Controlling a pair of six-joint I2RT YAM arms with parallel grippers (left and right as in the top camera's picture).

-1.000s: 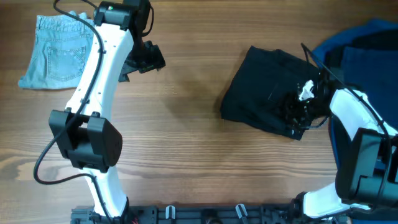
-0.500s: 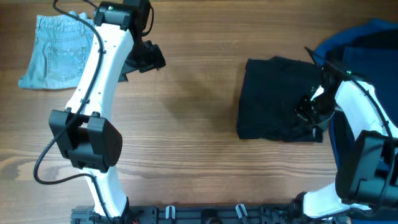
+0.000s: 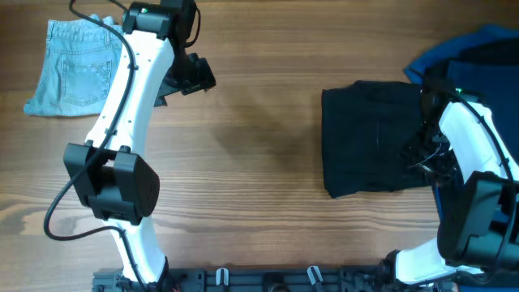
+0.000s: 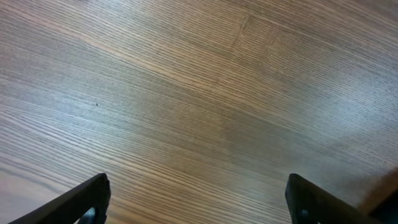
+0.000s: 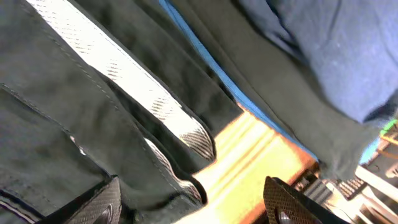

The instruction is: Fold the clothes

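From above, the black shorts (image 3: 369, 138) lie folded into a neat upright rectangle on the right half of the wooden surface (image 3: 243, 186), their right edge just beside the blue pile (image 3: 478, 49) at the far right corner. The right hand (image 3: 427, 156) sits low at that right edge of the black shorts, between them and the pile; how far it is open cannot be told from here. The denim shorts (image 3: 73, 65) lie flat at the far left corner, well apart from the black ones. The left hand (image 3: 188, 77) hangs over bare wood near the denim shorts, touching no cloth. In the left wrist view the left hand (image 4: 198, 183) has its two fingers (image 4: 87, 199) spread wide, with nothing between them but the grain of the surface (image 4: 205, 93). In the right wrist view the right hand (image 5: 193, 186) is also spread wide and grips nothing. One finger lies over the black shorts (image 5: 56, 137), which fill the left side and show a pale woven band (image 5: 137, 87) along a fold. Beyond a narrow strip of bare surface (image 5: 261, 155) lies a dark piece (image 5: 273, 93) with a bright blue hem, and over it the blue pile (image 5: 336, 50).
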